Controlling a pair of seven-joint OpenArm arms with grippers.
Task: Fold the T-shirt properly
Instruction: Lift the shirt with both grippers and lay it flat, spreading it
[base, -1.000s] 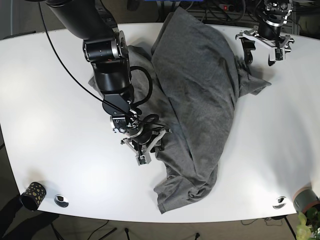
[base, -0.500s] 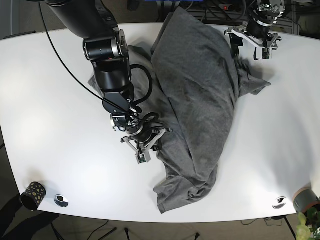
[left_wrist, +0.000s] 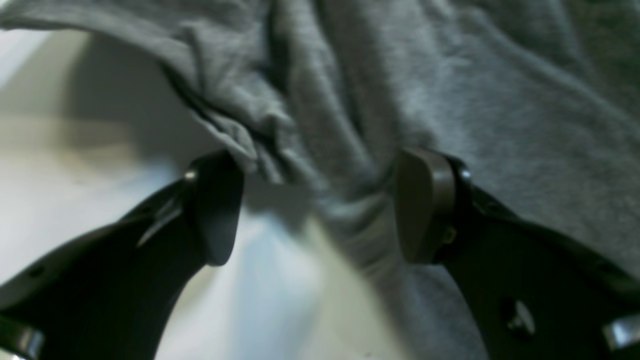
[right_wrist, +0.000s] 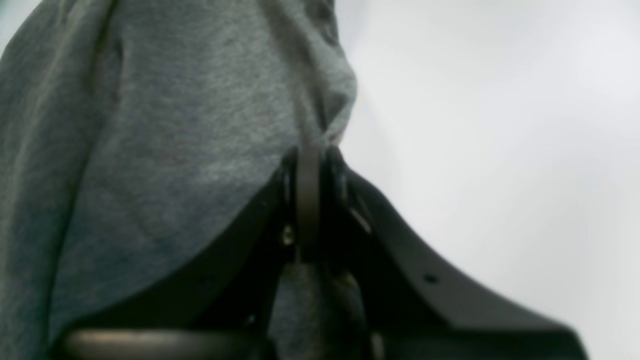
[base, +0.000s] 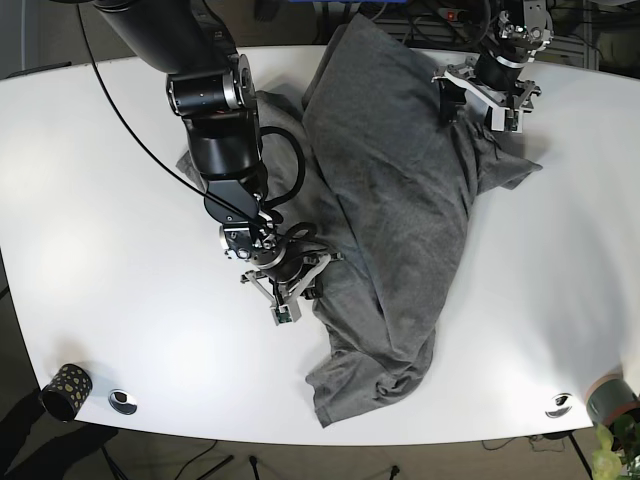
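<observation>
The grey T-shirt (base: 400, 190) lies crumpled across the middle of the white table (base: 90, 200), running from the far edge down to the near side. My right gripper (base: 292, 288) is at the shirt's left edge, shut on a fold of the grey fabric (right_wrist: 210, 125). My left gripper (base: 478, 98) is open at the shirt's far right part, its two dark fingers (left_wrist: 422, 205) straddling a bunched ridge of the cloth (left_wrist: 320, 150) just above the table.
A small dark patterned cup (base: 66, 388) and a round metal fitting (base: 123, 401) sit at the near left edge. Another fitting (base: 559, 404) sits near right. Cables and equipment lie beyond the far edge.
My left gripper has moved left and down from the bare table onto the shirt's far right part. My right gripper has closed on the shirt's edge and stayed nearly in place.
</observation>
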